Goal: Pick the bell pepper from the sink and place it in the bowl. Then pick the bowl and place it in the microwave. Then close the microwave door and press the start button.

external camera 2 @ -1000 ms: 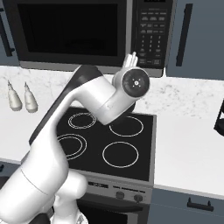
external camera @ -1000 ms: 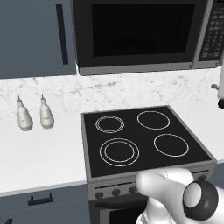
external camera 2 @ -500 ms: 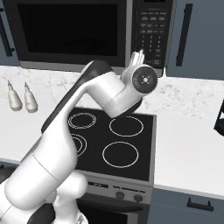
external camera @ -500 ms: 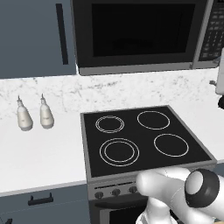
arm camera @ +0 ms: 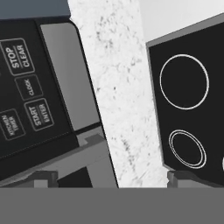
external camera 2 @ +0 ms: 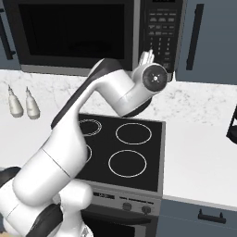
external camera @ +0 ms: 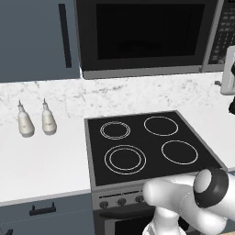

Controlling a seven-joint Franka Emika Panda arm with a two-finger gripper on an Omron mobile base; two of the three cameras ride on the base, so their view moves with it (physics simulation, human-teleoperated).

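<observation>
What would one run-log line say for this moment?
stage: pressing start | tool: open, empty, at button panel | microwave door: closed

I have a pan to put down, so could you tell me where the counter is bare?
Bare counter lies left of the stove, in front of the two bottles. More bare counter lies right of the stove. The arm crowds the space above the burners.

Flat, even rendered light fills all three views, bright without any clear source. The white counter (external camera: 46, 156) and marbled backsplash (external camera: 137, 94) look washed and soft-edged. Shadows are faint, only slight shading under the microwave (external camera: 147, 34). Its dark window shows no glare. The hand view is coarse, and the button lettering (arm camera: 41, 114) is slightly jagged. Nothing bends at the edges.
</observation>
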